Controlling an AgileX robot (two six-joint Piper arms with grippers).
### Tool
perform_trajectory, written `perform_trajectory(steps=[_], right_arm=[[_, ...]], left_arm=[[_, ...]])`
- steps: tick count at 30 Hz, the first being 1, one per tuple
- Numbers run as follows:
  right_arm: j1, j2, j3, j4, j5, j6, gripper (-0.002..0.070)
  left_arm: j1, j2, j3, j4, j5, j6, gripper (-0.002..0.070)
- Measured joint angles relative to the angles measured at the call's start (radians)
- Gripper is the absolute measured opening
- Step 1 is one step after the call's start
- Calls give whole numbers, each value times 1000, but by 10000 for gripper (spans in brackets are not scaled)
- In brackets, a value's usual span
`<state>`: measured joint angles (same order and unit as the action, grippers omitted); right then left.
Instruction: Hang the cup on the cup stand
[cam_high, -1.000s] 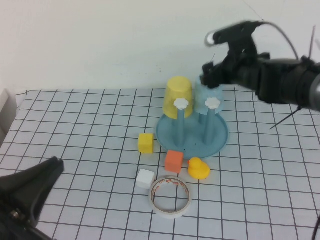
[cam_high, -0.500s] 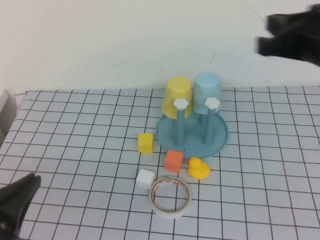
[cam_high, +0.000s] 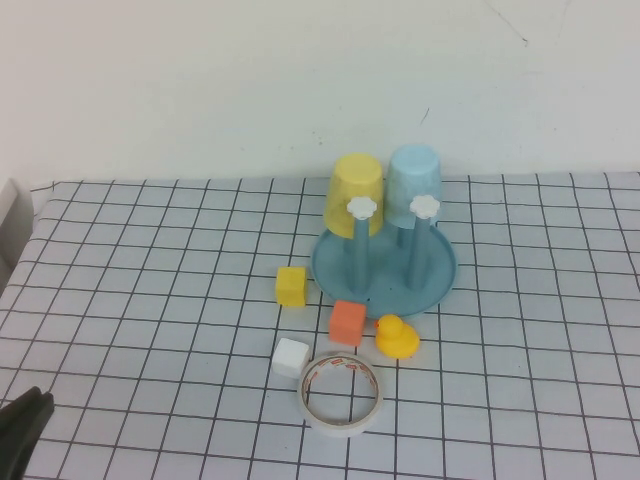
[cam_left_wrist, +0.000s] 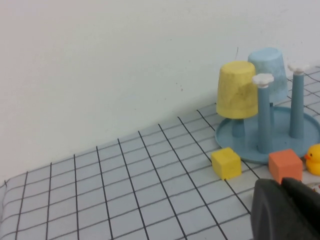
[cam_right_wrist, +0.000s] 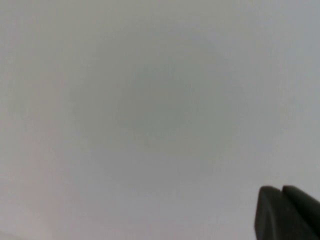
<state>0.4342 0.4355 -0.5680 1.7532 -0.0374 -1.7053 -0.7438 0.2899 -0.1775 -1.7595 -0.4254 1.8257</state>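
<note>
Light blue plastic, the cup (cam_high: 416, 190) sits upside down on the cup stand (cam_high: 436, 277), its closed base up and its wider mouth down, so its long axis is vertical. It is at the back right of the round blue-teal dish, over a peg that I cannot see. Just in front of it stands an upright blue peg with a white flower-shaped knob (cam_high: 427, 205), and that knob overlaps the lower part of the cup in the high view. A yellow cup (cam_high: 356, 193) hangs the same way just beside it, on the robot's left, and the two cups are almost touching. On the checked table cloth (cam_high: 150, 280) in front of the stand lie a yellow cube (cam_high: 291, 286), an orange cube (cam_high: 348, 322), a yellow rubber duck (cam_high: 397, 337), a white cube (cam_high: 291, 357) and a white tape roll (cam_high: 342, 394); the white cube touches the roll. The left gripper (cam_left_wrist: 287, 207) is raised at the near left corner of the table, well apart from the stand, with its dark fingers pressed together and nothing between them. The right gripper (cam_right_wrist: 286, 211) is outside the high view; its own camera shows only a plain pale surface, and its fingers are pressed together, holding nothing.
</note>
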Motion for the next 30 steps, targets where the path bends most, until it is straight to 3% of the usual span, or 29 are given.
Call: perform_trajectory(steps=[9,30], right_arm=[[0,-418,140,0,-144,23,-1],[0,-420,447,0,-97,23,-1]], left_arm=[[0,-2,14,-1,2,0,-1],[0,-2,14,-1,2,0,-1]])
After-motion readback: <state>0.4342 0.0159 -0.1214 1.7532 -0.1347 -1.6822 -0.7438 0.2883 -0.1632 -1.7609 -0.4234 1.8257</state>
